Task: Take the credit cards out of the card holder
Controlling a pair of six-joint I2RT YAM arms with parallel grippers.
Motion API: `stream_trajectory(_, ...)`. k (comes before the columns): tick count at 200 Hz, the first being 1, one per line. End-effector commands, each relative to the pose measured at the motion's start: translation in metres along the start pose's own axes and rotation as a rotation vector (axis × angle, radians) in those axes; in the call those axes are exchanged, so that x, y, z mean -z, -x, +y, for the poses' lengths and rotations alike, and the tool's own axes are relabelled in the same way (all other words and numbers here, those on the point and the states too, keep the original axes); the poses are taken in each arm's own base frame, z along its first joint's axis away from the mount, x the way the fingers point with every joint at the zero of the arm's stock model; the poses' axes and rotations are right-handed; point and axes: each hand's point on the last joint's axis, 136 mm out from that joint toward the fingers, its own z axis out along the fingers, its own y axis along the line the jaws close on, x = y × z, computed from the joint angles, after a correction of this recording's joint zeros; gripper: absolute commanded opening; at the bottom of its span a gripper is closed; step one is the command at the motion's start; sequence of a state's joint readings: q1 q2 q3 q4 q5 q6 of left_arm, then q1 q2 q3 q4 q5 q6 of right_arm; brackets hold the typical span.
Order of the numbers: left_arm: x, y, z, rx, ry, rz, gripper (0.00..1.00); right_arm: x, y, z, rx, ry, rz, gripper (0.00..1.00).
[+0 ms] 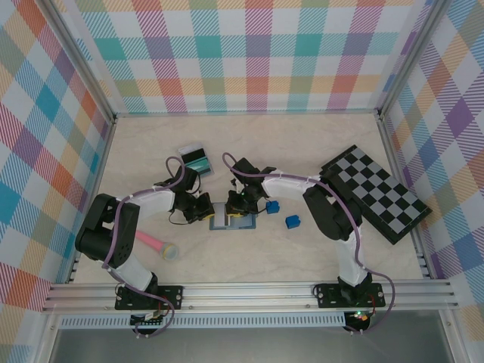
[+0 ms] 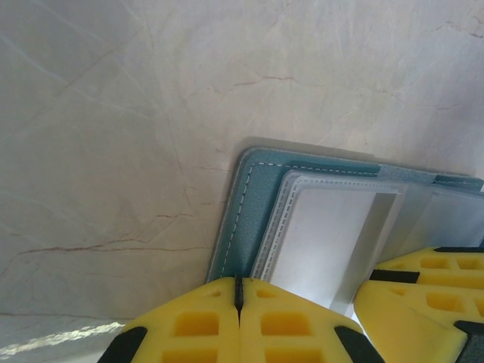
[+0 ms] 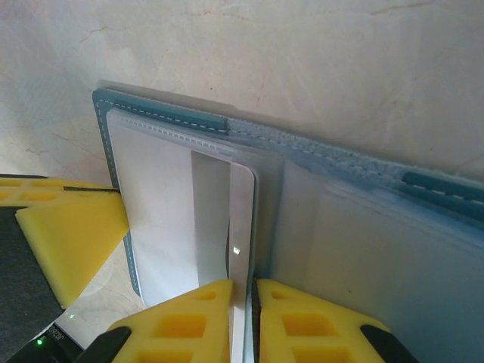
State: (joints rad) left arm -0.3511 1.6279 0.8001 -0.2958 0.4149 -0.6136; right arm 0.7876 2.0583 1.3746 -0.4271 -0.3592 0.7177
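Observation:
The slate-blue card holder (image 1: 234, 222) lies open on the table between both arms, its clear sleeves facing up (image 2: 253, 204) (image 3: 162, 116). My right gripper (image 3: 243, 291) is closing on the near edge of a pale credit card (image 3: 240, 219) that stands partly out of a sleeve near the fold. At the holder's left edge my left gripper (image 2: 239, 291) is shut, pads together and tips against the blue rim. Further back on the table a teal-green card (image 1: 200, 160) lies flat. In the top view the left gripper (image 1: 206, 209) and right gripper (image 1: 240, 206) crowd over the holder.
Two bright blue cubes (image 1: 273, 206) (image 1: 293, 221) sit just right of the holder. A black-and-grey checkerboard (image 1: 374, 193) lies at the right. A pink object (image 1: 155, 243) rests near the left arm. Plaid walls enclose the table.

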Motion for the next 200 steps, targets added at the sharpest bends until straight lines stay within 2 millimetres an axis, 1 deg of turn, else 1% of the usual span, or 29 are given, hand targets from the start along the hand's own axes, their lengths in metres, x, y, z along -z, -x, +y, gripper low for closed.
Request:
stream_trajectory(1,-0.012,-0.016,0.006,0.009,0.010,0.060,0.03,-0.008,-0.001,0.015,0.036,0.073,0.030,0.15)
stream_trajectory(25,-0.012,-0.018,0.006,0.004,0.007,0.064,0.02,-0.008,0.000,0.014,0.033,0.070,0.027,0.13)
stream_trajectory(38,-0.012,-0.017,0.007,0.006,0.014,0.059,0.02,-0.007,0.000,0.012,0.031,0.061,0.021,0.09)
stream_trajectory(61,-0.010,-0.013,0.011,0.007,0.038,0.029,0.02,-0.001,0.001,0.008,0.034,0.035,-0.002,0.03)
stream_trajectory(77,-0.008,-0.011,0.014,0.010,0.061,0.013,0.02,0.004,-0.001,0.005,0.034,0.024,-0.009,0.00)
stream_trajectory(143,-0.006,-0.009,0.019,0.012,0.088,-0.004,0.01,0.014,-0.006,-0.015,0.025,-0.070,-0.018,0.00)
stream_trajectory(173,-0.002,-0.006,0.015,0.004,0.083,-0.011,0.01,0.019,-0.004,-0.013,0.030,-0.060,-0.029,0.00)
stream_trajectory(200,0.006,-0.002,0.006,-0.011,0.065,-0.033,0.01,0.022,-0.003,-0.013,0.031,-0.066,-0.044,0.00)
